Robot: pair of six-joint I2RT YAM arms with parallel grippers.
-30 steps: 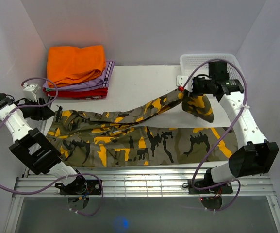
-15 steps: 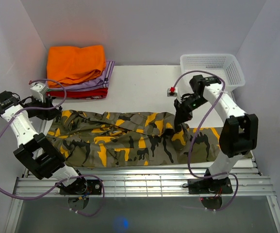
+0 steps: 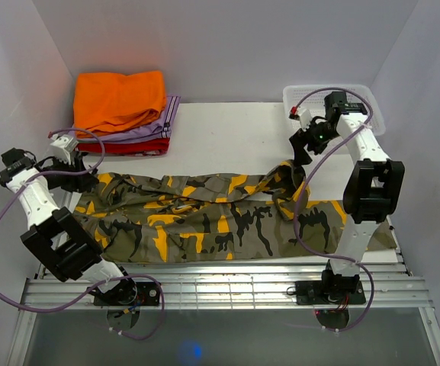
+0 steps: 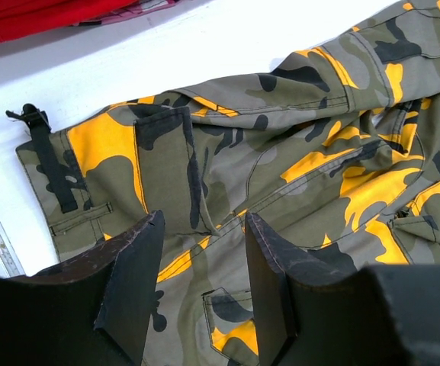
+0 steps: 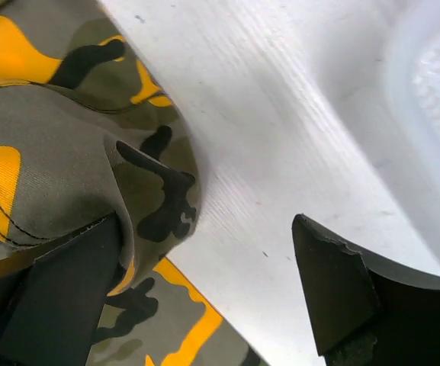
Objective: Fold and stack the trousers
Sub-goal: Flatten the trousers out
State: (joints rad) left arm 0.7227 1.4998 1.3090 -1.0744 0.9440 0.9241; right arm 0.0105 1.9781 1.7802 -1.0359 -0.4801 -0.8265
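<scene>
Released trousers [image 3: 204,217] beside right jaws

Trousers [image 3: 204,217] across front; folded stack [image 3: 120,107] behind left; basket [image 3: 374,107] behind right.

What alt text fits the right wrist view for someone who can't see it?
The right gripper stands wide open above a white table, holding nothing. A rumpled fold of camouflage trousers fills the left side; a blurred white basket edge shows at upper right.
</scene>
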